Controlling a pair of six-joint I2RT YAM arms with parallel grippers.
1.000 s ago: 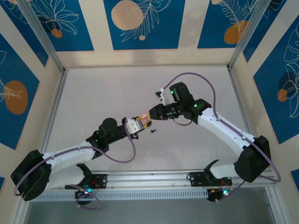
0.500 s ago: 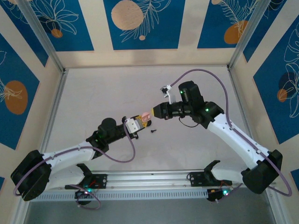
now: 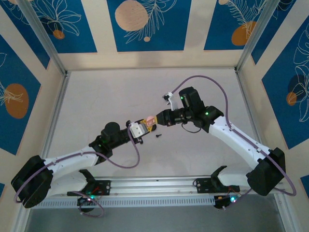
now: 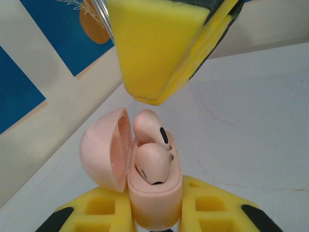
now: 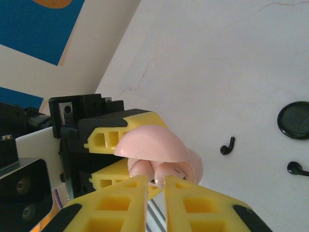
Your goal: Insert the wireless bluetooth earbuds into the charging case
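Note:
My left gripper [image 4: 154,205] is shut on the pink charging case [image 4: 154,193], which is held well above the table with its lid [image 4: 104,147] swung open. Two pink earbuds sit in its wells: the near earbud [image 4: 152,163] low, the far earbud [image 4: 148,126] standing higher. My right gripper [image 5: 156,179] is closing, and its yellow fingertips [image 4: 147,94] hover right over the raised earbud. From above, the case [image 3: 151,119] lies between the left gripper [image 3: 146,125] and the right gripper [image 3: 157,119]. Two tiny black stemmed pieces [image 5: 228,146] [image 5: 297,168] lie on the table.
A black round disc [image 5: 294,120] rests on the white table beside the black pieces. One black piece [image 3: 158,136] lies just in front of the grippers. The table [image 3: 106,96] is walled on three sides, with aluminium rails at the left, right and front.
The right arm drew back to the right from the case, then came back to it with its jaws closing slightly. The left arm and case stayed still.

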